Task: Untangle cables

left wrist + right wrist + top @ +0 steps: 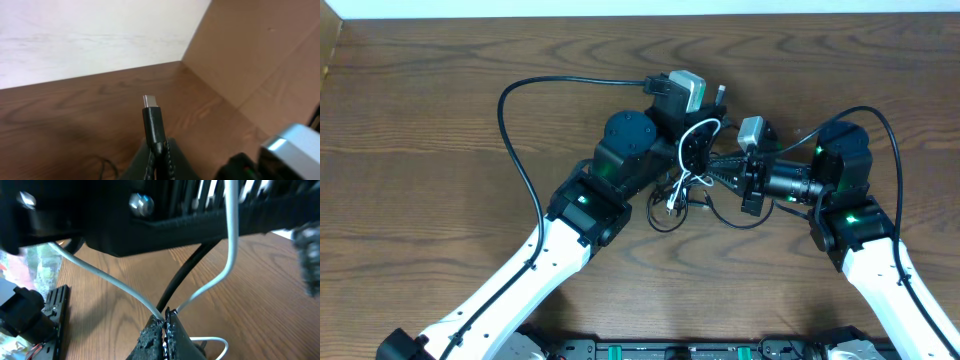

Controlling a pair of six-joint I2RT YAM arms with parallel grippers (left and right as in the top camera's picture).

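Overhead, the cables [685,185] lie bunched on the bench [420,100] between the arms; the left claw [159,150] pinches a black cable [152,125] below its USB-C plug [149,101], the right claw [164,322] pinches the white cable [120,287]. Separating looks underway; next, I'd guess, draw them gently apart

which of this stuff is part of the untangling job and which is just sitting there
Job:
- white cable, pinched in the shut right hand
- black cable, plug end up, in the shut left hand
- black loops on the table

Not the job:
- table
- arm wire
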